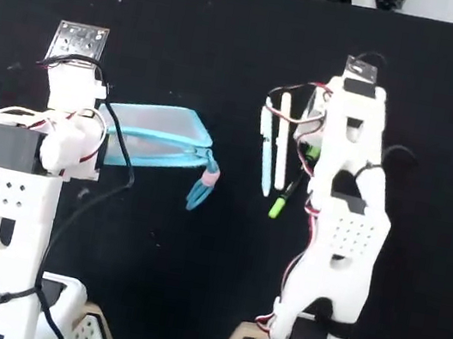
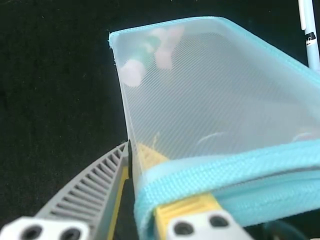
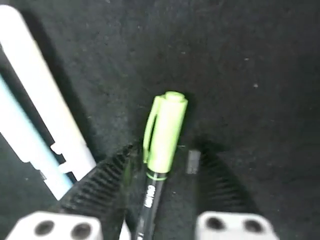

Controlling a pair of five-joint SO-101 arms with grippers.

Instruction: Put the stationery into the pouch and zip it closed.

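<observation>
Pouch [image 1: 158,134] of teal mesh is held up above the black table [image 1: 190,281] in front of your left arm, its pink-and-blue zipper pull [image 1: 203,185] trailing off the corner nearest the middle of the table. Your left gripper [image 2: 134,150] is clamped on the pouch's end. Its grey finger [image 2: 95,185] sits outside the mesh and a yellow one shows through it, just beside the teal zipper band [image 2: 225,170].

Well apart from the pouch, by your right arm, three pens lie on the cloth. A white pen [image 1: 282,140] and a light blue pen [image 1: 265,152] lie side by side, and a black pen with a green cap [image 1: 284,201] lies tilted just beside them. Your right gripper [image 3: 167,150] sits low over the green-capped pen with its jaws spread, one finger on each side of the barrel. The finger nearer the white pen is close against the barrel, while the other stands off it. All three pens lie outside the pouch.
</observation>
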